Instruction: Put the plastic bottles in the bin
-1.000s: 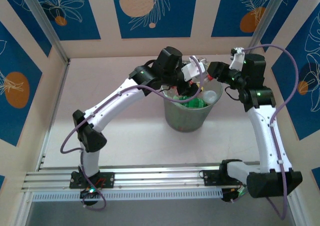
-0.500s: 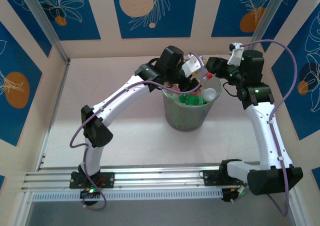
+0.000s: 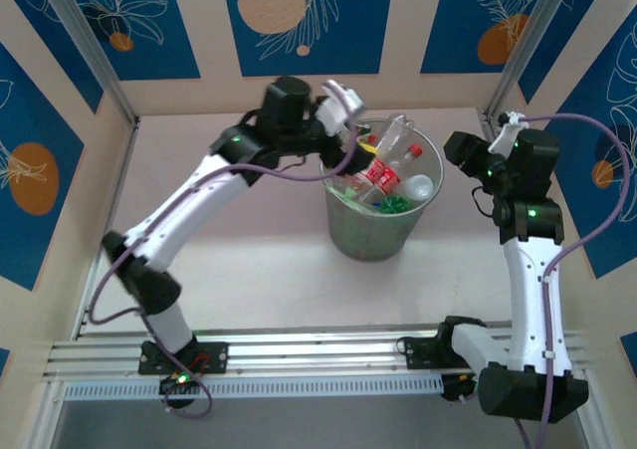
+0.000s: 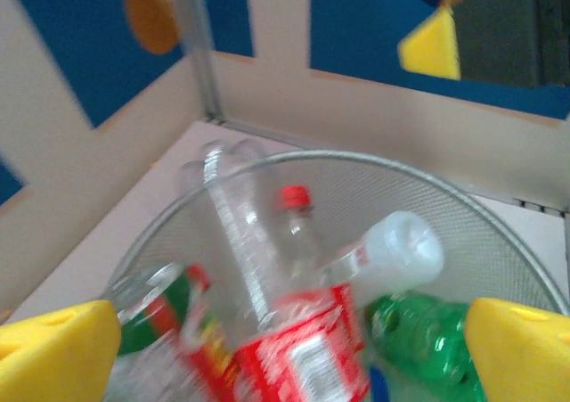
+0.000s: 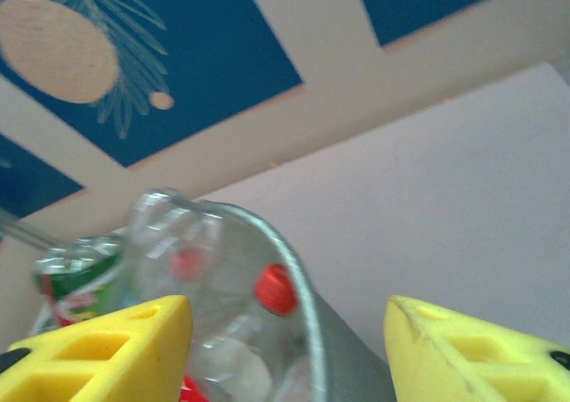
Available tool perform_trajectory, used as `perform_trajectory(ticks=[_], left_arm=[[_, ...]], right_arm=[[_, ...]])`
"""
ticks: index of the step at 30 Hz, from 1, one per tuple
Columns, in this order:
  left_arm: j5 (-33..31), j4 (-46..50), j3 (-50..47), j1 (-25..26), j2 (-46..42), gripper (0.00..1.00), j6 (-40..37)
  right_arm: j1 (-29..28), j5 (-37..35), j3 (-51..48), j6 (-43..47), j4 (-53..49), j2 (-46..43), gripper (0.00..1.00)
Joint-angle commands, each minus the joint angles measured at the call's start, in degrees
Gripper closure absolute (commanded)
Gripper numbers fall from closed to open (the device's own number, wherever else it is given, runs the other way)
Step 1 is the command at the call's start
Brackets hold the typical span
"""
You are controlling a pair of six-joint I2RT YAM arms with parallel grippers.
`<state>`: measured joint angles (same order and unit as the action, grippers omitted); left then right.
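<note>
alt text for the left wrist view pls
A bin holds plastic bottles: one red-labelled with a red cap, one white-capped, one green. The left hand hangs open near its rim, yellow fingers at the bottom corners.

Both arms are backing off the bin (image 3: 373, 235). The left gripper (image 3: 345, 111), which hung over the opening 1 second ago, now hangs just inside the far-left rim, and its arm has swung out to the left. Its jaws have spread wide and hold nothing. The right gripper (image 3: 460, 152) has drawn away to the right, apart from the rim, with its jaws parted and empty. With the grippers moving away, 2 bottles now lie free atop the pile. A red-labelled bottle (image 3: 383, 177) with a red cap rests tilted across the top, and a clear bottle (image 3: 394, 132) leans against the far rim.
</note>
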<state>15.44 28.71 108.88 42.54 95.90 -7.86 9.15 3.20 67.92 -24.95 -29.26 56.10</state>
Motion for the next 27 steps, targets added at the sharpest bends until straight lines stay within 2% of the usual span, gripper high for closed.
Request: perform_trajectory(ticks=[1,3,7,10,13,17,21,27], left_arm=[[-4.17,-4.88,-11.08,-5.56,-8.70,0.00,6.04],[-6.32,-7.01,-20.35,-8.95,-14.92,0.00,8.95],[-17.55,-6.32,-34.56,-14.07,-26.52,0.00,10.65],[-24.44,-5.24,-44.64,-18.45,-34.57,0.00,13.35],[-30.97,-4.84,-53.68,-22.62,-41.43,0.00,16.87],[-34.95,-5.19,-63.59,-26.98,-47.67,0.00,18.85],[-38.95,-8.08,-70.66,-29.35,-50.87,0.00,20.07],[-40.67,-14.05,-77.47,-31.34,-53.36,0.00,21.16]], right_arm=[[2.51,-4.24,-3.82,0.50,-3.41,-2.56,0.36],[3.89,-5.88,-7.67,0.03,-3.22,-3.72,0.29],[6.09,-9.66,-15.39,-0.27,-1.32,-4.90,0.15],[8.03,-11.00,-20.55,-0.87,0.67,-3.77,0.14],[9.74,-8.48,-24.44,-3.17,3.66,-2.20,0.14],[9.76,-4.22,-27.47,-5.12,8.70,1.61,0.15],[6.66,-0.38,-26.88,-5.82,12.20,7.52,0.16],[-0.05,-0.13,-24.06,-5.83,13.37,13.05,0.17]])
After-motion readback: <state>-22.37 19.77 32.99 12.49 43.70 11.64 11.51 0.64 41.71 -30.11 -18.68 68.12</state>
